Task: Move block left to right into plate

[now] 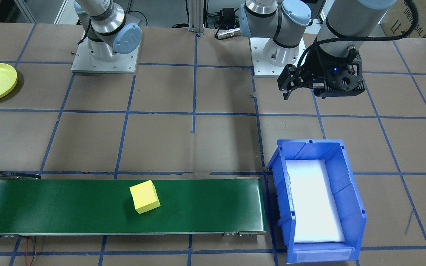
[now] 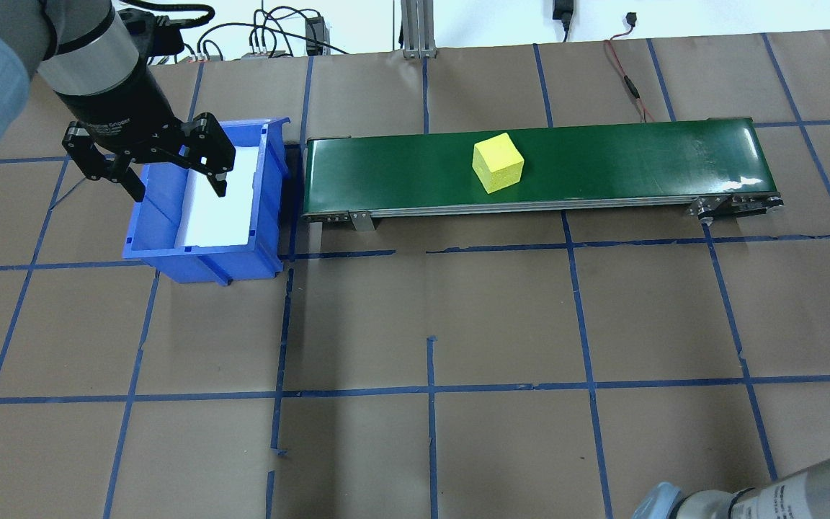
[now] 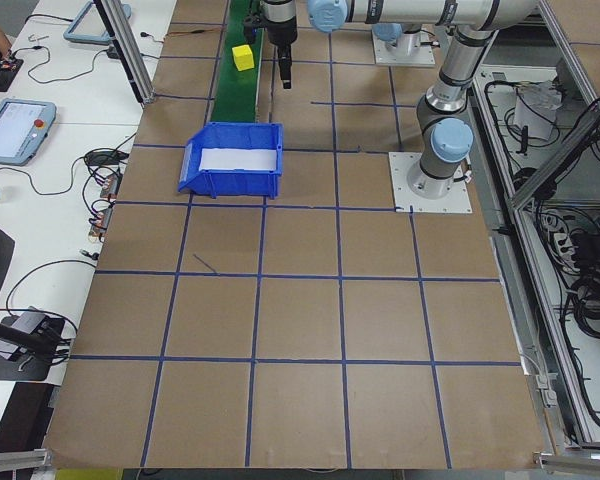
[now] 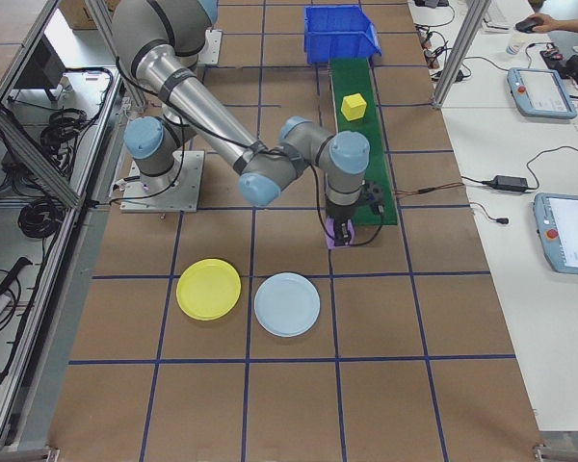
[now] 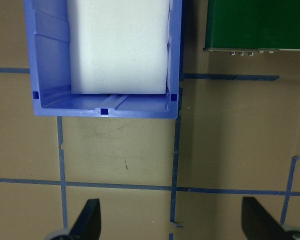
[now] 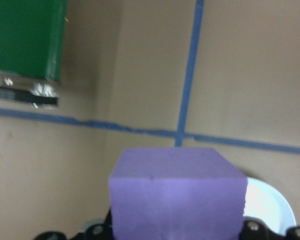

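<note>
Left claw [image 2: 163, 176]: black, two-fingered, jaws spread wide and holding nothing; it hangs over the counter just short of the blue bin, fingertips [image 5: 87, 220] well apart in the left wrist view.
Right claw [image 4: 344, 234]: closed on a purple block, just past the end of the conveyor nearest the plates.
Purple block [image 6: 177, 192]: matte foam-like cube with crisp edges, filling the lower part of the right wrist view; a pale plate rim shows behind its lower right corner.
Yellow block [image 1: 145, 196]: matte cube with slightly grainy faces, turned a little askew, resting about midway along the belt.
Conveyor [image 2: 602, 162]: long, narrow, smooth dark-green belt with a faint sheen, framed by metal side rails.
Blue bin [image 1: 351, 192]: rigid moulded plastic, ribbed walls, open top, lined with a flat white foam sheet; it stands just beside one end of the conveyor.
Yellow plate [image 4: 209, 289]: round, shallow, raised rim, lying flat on the counter, well apart from the belt.
Light-blue plate [image 4: 287, 304]: same round form, just beside the yellow plate.
Counter [image 2: 501, 324]: brown paper-like surface, gridded with blue tape.
</note>
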You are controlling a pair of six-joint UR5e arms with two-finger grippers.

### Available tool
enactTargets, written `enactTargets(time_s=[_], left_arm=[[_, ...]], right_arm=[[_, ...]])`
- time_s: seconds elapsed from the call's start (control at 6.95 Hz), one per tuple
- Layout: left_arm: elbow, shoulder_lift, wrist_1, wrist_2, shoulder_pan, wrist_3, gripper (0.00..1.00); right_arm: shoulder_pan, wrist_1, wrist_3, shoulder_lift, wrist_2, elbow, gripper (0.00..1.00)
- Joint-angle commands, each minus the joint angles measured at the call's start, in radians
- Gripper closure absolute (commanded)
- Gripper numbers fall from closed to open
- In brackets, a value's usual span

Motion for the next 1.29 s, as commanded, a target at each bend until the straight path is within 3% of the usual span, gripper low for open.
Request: enactTargets(time_s=[0.0, 0.14, 0.29, 0.43, 0.58, 0.86, 1.01, 1.15], left_arm=[[-0.019, 0.0, 0.002, -0.001, 0.0, 0.002, 0.0], [-0.02, 0.0, 0.002, -0.001, 0.002, 0.0, 0.0], [-0.02, -0.003, 0.002, -0.003, 0.002, 0.002, 0.0], [-0.02, -0.003, 0.003, -0.003, 0.002, 0.002, 0.0], [-0.02, -0.003, 0.018, -0.003, 0.002, 0.0, 0.0], [-0.02, -0.005, 0.02, -0.003, 0.002, 0.0, 0.0], [-0.022, -0.005, 0.021, -0.003, 0.002, 0.002, 0.0], [-0.025, -0.005, 0.023, -0.003, 0.002, 0.0, 0.0]], right_arm=[[-0.191, -0.111, -0.203, 0.047, 0.011, 0.078, 0.81], [-0.2, -0.149, -0.21, 0.099, 0.01, 0.076, 0.77], [-0.202, -0.15, -0.21, 0.118, 0.011, 0.081, 0.48], [-0.202, -0.15, -0.21, 0.118, 0.008, 0.075, 0.12], [-0.202, -0.145, -0.209, 0.11, -0.005, 0.072, 0.0], [-0.181, -0.087, -0.192, 0.039, 0.01, 0.049, 0.0], [-0.073, -0.044, -0.082, -0.001, 0.063, 0.027, 0.0], [0.064, -0.044, 0.08, -0.005, 0.08, 0.001, 0.0]])
